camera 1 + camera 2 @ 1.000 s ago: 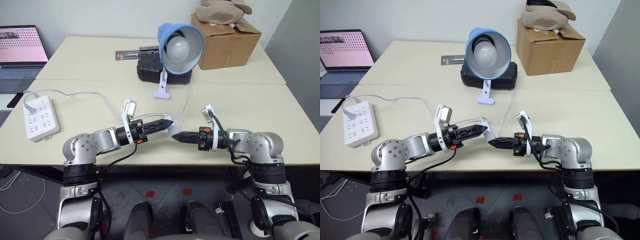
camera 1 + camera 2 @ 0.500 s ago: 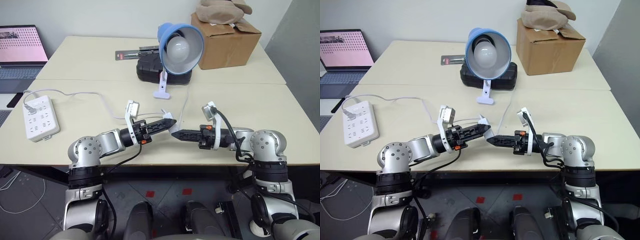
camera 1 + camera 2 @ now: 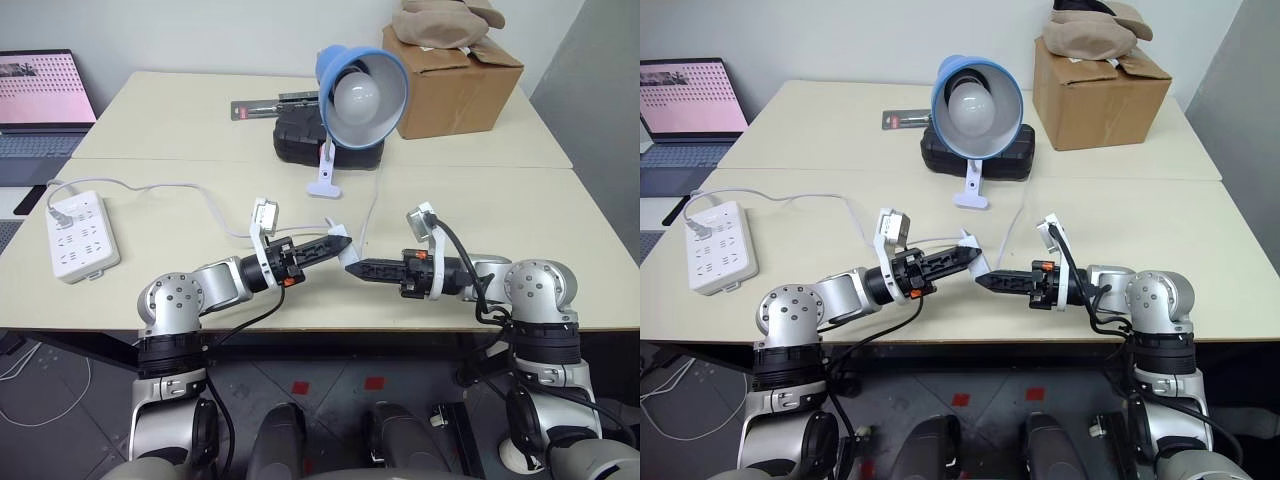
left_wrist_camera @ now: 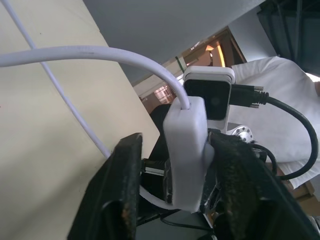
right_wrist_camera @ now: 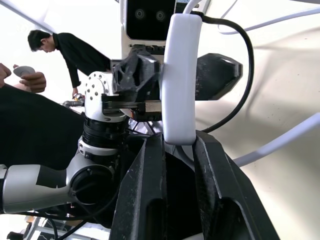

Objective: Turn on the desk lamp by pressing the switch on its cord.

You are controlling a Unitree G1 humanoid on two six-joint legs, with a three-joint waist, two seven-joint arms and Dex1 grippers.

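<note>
Switch (image 4: 185,150) — small, light, rigid white plastic on thin limp cord (image 4: 75,54) — hangs above the table's (image 3: 560,230) front edge between both tools, right tool (image 5: 172,165) clamped on one end, left tool (image 4: 172,165) closing across its body, lamp (image 3: 358,85) unlit behind.

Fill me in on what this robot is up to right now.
The robot is working on the desk lamp, whose bulb looks unlit. Both grippers meet over the table's front edge on the white switch on the cord. The right gripper is shut on the switch's end, and the left gripper has its fingers on either side of it.
</note>
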